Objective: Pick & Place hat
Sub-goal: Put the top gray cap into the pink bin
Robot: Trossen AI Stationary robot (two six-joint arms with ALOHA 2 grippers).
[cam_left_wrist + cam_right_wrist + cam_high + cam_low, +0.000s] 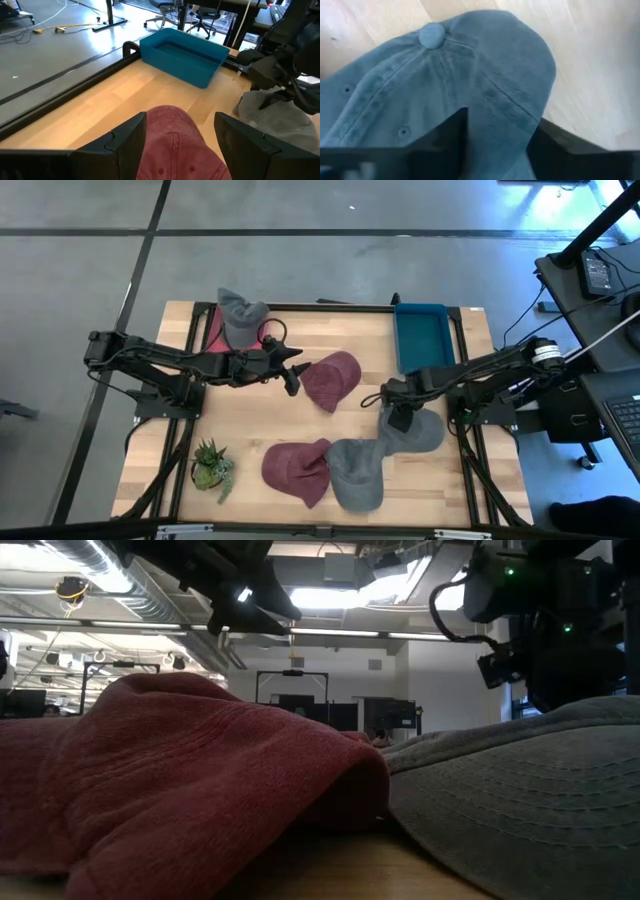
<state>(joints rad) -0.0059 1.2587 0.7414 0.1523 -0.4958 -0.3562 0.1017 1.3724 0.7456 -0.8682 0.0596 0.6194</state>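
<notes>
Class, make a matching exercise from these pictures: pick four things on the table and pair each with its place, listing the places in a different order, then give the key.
Things
1. blue bin
2. potted plant
3. left end effector
4. right end effector

Places
A. over the grey cap on the table's right side
B. far right corner of the table
C. beside the red cap at mid-table
D. near left corner of the table

Pairs: 1-B, 2-D, 3-C, 4-A
</notes>
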